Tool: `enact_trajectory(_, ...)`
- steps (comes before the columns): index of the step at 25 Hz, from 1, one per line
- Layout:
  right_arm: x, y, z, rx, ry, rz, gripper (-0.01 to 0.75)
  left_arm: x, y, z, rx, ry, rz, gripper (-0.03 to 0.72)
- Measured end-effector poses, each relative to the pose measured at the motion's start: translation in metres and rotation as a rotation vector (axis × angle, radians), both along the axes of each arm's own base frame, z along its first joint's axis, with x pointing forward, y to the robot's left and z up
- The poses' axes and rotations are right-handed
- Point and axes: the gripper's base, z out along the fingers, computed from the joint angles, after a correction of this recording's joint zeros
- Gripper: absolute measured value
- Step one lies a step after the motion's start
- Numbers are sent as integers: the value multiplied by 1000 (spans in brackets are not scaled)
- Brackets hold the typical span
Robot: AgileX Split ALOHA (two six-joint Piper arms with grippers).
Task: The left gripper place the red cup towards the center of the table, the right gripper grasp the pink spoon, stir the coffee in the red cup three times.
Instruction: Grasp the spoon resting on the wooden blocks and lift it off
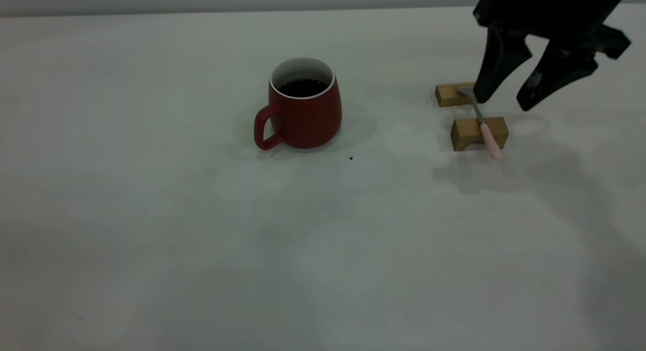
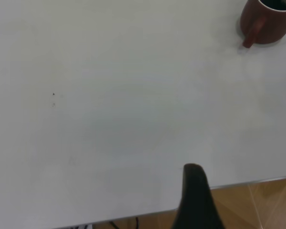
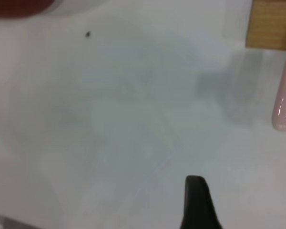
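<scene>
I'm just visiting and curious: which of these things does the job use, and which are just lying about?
Used: cup with coffee; spoon; right gripper, open above the spoon; left gripper, far from the cup.
Just there: two wooden blocks propping the spoon; dark speck.

table (image 1: 151,240) | red cup (image 1: 303,114) centre | two wooden blocks (image 1: 474,131) right

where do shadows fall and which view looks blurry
Exterior view: the red cup casts a soft shadow to its right, the wooden blocks toward the camera; the right tool is slightly motion-smeared. Right wrist view: soft all over, the pink spoon handle showing a small glare streak. Left wrist view: evenly lit.
</scene>
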Motion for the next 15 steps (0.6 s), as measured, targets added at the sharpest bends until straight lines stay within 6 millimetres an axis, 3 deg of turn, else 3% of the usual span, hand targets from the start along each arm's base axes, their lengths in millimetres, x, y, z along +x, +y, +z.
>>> enact_trajectory(7, 7, 0, -49, -61, 46, -27, 551, 0, 0, 0, 0, 0, 0, 586)
enact_trajectory(15, 33, -2, -58, -130, 0, -9, 580, 0, 0, 0, 0, 0, 0, 586)
